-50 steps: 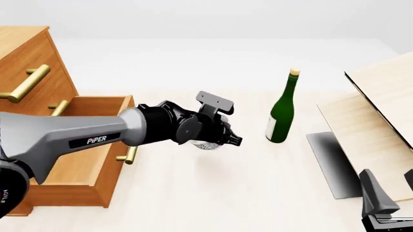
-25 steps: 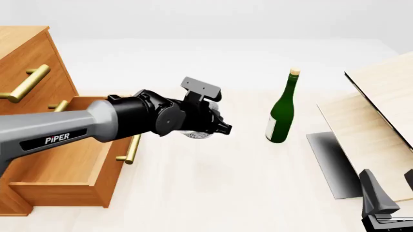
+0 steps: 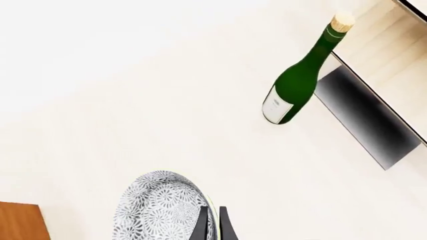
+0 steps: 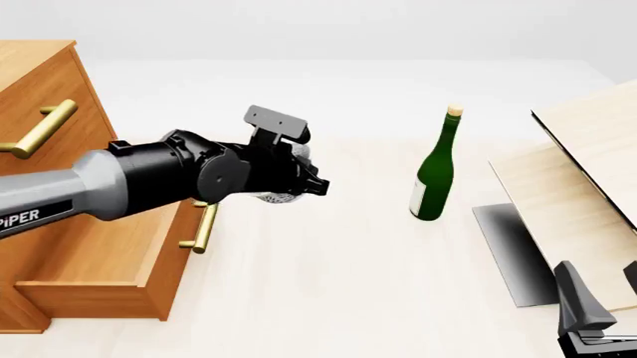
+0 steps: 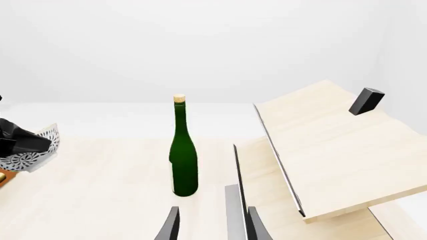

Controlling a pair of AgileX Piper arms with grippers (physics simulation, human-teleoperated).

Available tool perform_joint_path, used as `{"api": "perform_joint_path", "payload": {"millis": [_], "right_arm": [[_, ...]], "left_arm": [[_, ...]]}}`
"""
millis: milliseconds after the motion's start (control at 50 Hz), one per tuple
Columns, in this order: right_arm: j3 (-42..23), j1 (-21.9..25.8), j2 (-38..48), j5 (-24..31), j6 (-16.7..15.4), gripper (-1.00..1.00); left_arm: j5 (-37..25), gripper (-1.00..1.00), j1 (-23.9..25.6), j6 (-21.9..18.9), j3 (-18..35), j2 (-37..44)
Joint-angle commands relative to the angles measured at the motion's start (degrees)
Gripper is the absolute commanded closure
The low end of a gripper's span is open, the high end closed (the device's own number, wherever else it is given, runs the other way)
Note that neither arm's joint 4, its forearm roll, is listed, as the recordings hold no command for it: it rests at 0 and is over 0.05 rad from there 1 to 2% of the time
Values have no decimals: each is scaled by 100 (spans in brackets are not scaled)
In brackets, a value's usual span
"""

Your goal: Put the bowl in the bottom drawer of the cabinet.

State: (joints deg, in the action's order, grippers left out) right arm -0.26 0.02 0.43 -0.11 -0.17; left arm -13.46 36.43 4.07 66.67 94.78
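Note:
The bowl (image 4: 271,198), speckled grey-and-white, hangs tilted in the air just off the front right corner of the bottom drawer (image 4: 110,261). My left gripper (image 4: 310,185) is shut on its rim. In the left wrist view the bowl (image 3: 159,209) shows its patterned outside, with the fingers (image 3: 202,227) pinched on its edge. The drawer stands pulled out of the orange-brown cabinet (image 4: 45,89), its brass handle (image 4: 204,227) partly behind my arm. My right gripper (image 4: 587,321) rests low at the near right; its fingers (image 5: 172,226) stand apart, holding nothing.
A green bottle (image 4: 433,175) stands upright mid-table, right of the bowl. Pale wooden boards (image 4: 577,171) lean at the right over a dark plate (image 4: 512,253). Upper cabinet drawers carry brass handles (image 4: 40,128).
My left arm has carried the bowl leftward and slightly up, from mid-table to the drawer's front corner. The right arm and the bottle have stayed put.

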Motion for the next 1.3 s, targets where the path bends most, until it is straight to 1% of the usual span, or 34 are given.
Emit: {"api": "perform_joint_path", "payload": {"millis": [20, 220, 480, 620, 740, 800, 1300], "right_arm": [[0, 0, 0, 0, 1, -100], [0, 1, 1, 0, -1, -100], [0, 0, 1, 0, -1, -100], [0, -1, -1, 0, 1, -100], [0, 0, 0, 0, -1, -100], [0, 0, 0, 0, -1, -100], [0, 0, -1, 0, -1, -100]], "left_arm": [[11, 100, -205, -60, -226, -380], [-48, 100, -397, -125, -399, -680], [-60, 100, -656, -159, -761, -1190], [-119, 100, -788, -163, -833, -1383], [-136, 100, -927, -199, -936, -1537], [-87, 100, -1059, -241, -1075, -1658], [-268, 100, -1617, -247, -1545, -2544]]}}
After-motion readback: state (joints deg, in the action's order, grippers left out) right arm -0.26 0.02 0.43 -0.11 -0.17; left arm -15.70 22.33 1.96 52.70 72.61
